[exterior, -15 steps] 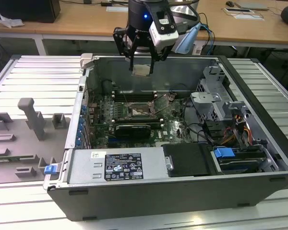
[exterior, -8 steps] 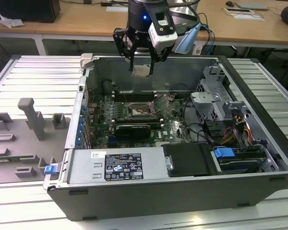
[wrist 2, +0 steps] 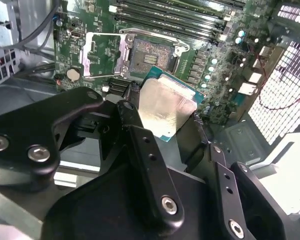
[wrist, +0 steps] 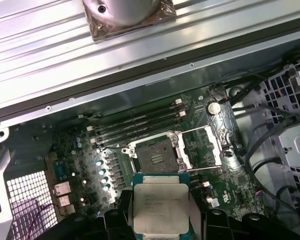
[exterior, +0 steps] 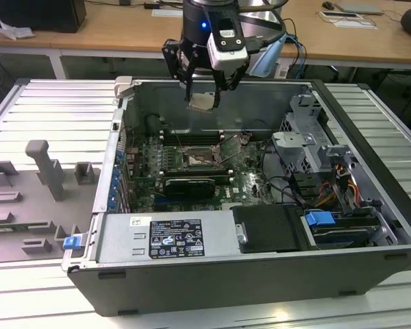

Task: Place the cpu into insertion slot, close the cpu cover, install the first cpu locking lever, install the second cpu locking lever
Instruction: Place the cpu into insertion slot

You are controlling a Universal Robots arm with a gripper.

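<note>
My gripper (exterior: 203, 94) hangs above the open computer case, shut on the cpu (exterior: 203, 103), a flat square chip with a pale metal top. Both wrist views show the cpu (wrist 2: 167, 107) (wrist: 160, 207) clamped by its edges between the black fingers (wrist 2: 132, 107). It is in the air, short of the insertion slot (wrist: 157, 155) (wrist 2: 152, 54) (exterior: 204, 162), whose pin field lies bare. The cpu cover (wrist: 183, 150) (wrist 2: 124, 56) is swung open beside the slot, on the exterior view's right.
Long memory slots (exterior: 192, 137) run behind the socket and a black card (exterior: 188, 185) lies in front of it. A drive cage (exterior: 308, 147) and cables fill the exterior view's right of the case. A grey fixture (exterior: 44, 168) stands outside on the left.
</note>
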